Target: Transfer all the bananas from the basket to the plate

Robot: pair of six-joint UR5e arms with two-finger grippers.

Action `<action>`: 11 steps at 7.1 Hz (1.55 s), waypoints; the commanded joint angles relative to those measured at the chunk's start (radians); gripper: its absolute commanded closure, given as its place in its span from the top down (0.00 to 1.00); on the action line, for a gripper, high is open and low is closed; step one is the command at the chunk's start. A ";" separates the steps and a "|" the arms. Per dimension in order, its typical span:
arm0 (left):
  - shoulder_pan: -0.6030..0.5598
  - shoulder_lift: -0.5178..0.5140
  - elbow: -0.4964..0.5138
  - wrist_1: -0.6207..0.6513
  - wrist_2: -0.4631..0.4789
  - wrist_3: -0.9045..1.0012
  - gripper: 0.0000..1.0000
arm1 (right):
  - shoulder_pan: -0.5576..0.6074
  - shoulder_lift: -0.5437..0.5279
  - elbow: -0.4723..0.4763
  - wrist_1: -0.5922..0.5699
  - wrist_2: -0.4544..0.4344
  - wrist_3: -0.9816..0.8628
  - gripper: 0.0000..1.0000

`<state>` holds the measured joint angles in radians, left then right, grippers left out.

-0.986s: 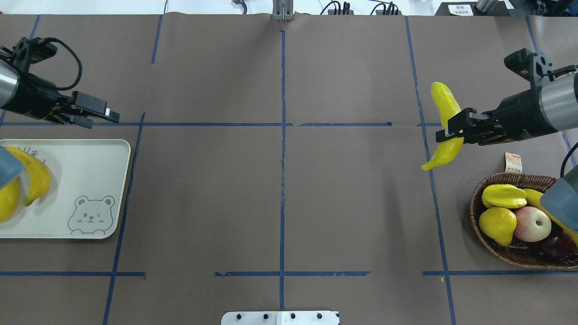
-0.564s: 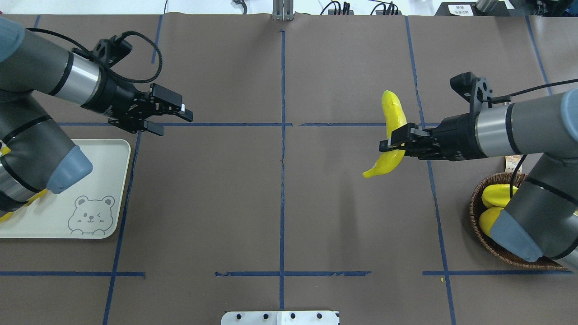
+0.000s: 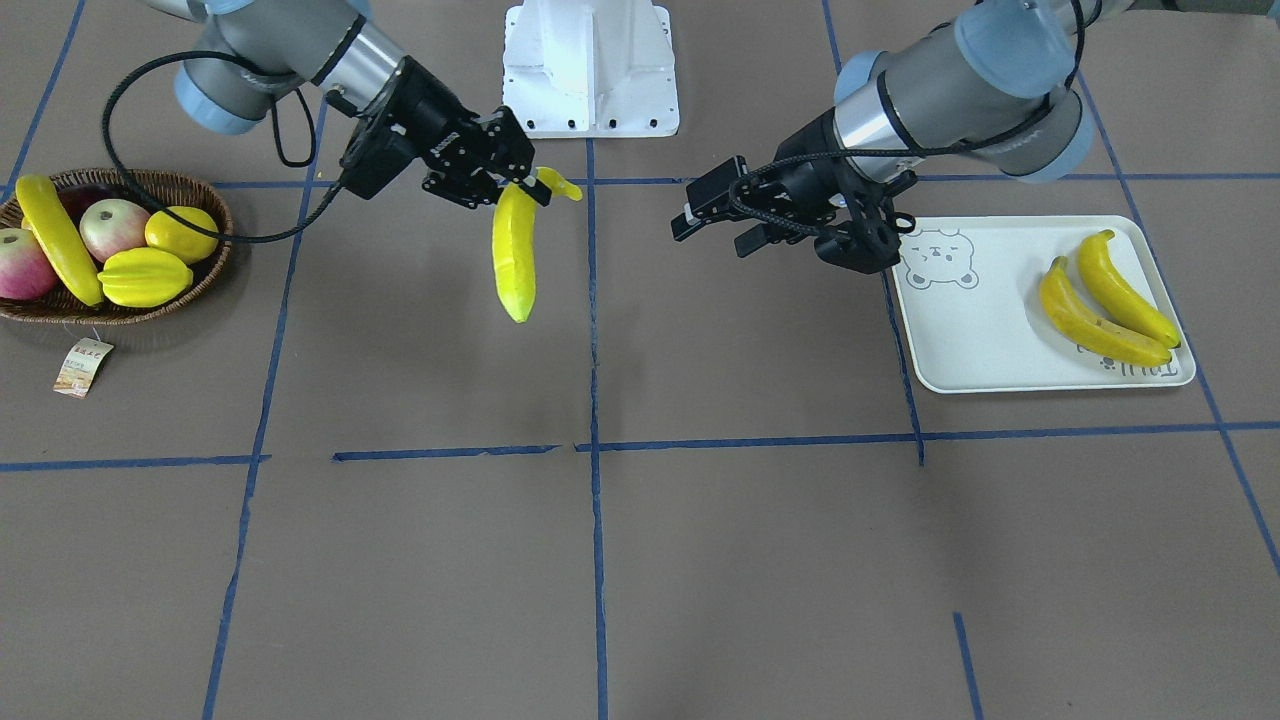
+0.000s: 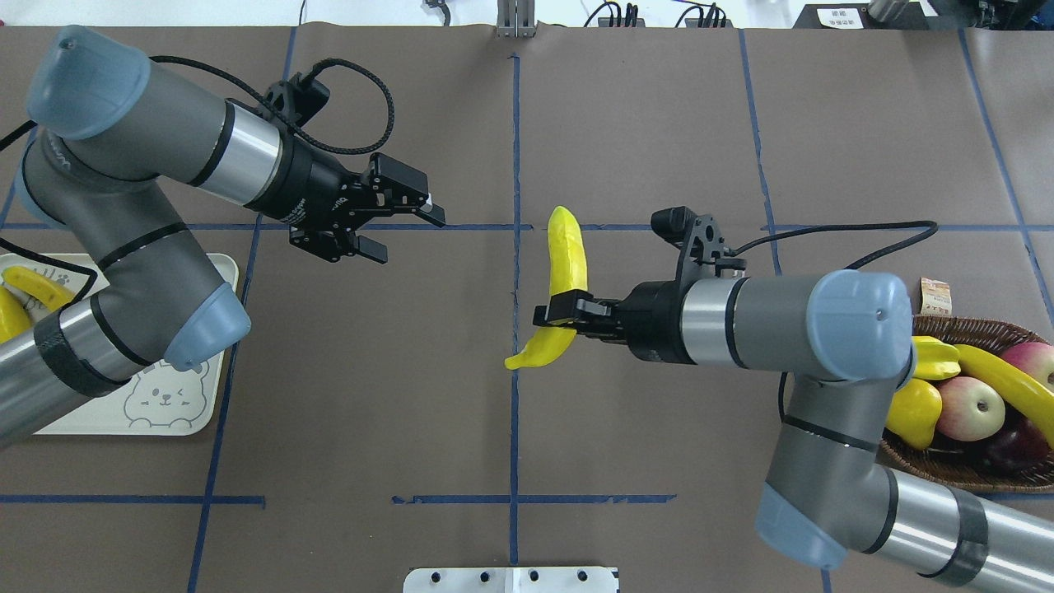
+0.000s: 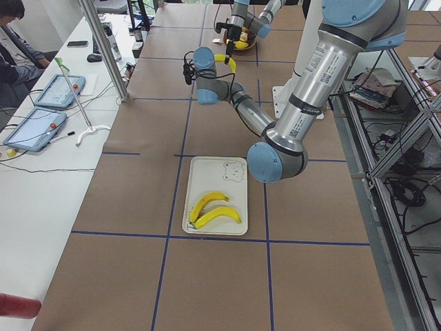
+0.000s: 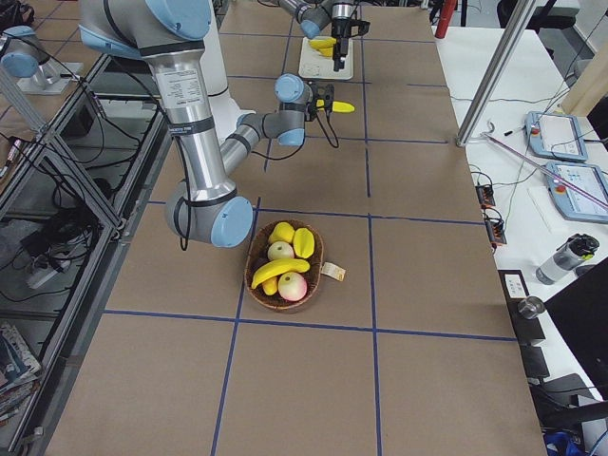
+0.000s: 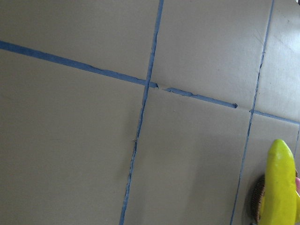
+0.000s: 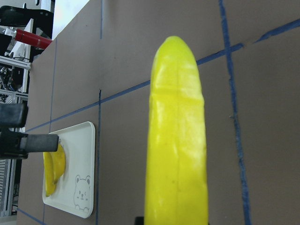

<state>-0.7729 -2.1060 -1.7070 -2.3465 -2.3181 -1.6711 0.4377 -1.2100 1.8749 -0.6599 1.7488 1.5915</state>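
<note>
**Progress:** two of four bananas delivered, a third in transit, a fourth not yet picked up; by my estimate, about half done.

**Plate** [image 3: 980, 330], at the robot's left end of the bench: holds two bananas [image 3: 1085, 322], side by side and touching, at the end away from the bear drawing.

**Third banana** [image 4: 570, 255]: in the air over the middle of the bench, held toward its thin end by the right gripper [image 4: 553, 317], jaws closed on it.

**Left gripper** [image 4: 409, 237]: empty, jaws spread wide, pointed at the third banana but well apart from it. A hand-over looks likely.

**Basket** [image 4: 980, 324], at the robot's right end: holds the fourth banana [image 3: 60, 240], a starfruit [image 3: 145, 275], a lemon [image 3: 180, 232], two apples [image 3: 112, 228] and a dark fruit [image 4: 1017, 445].
</note>
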 commanded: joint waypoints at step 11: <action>0.188 -0.088 0.023 0.006 0.240 -0.107 0.57 | -0.094 0.055 -0.013 -0.009 -0.098 0.010 0.02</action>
<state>-0.5850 -2.1935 -1.6837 -2.3409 -2.0788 -1.7746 0.3484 -1.1551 1.8628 -0.6683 1.6529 1.6014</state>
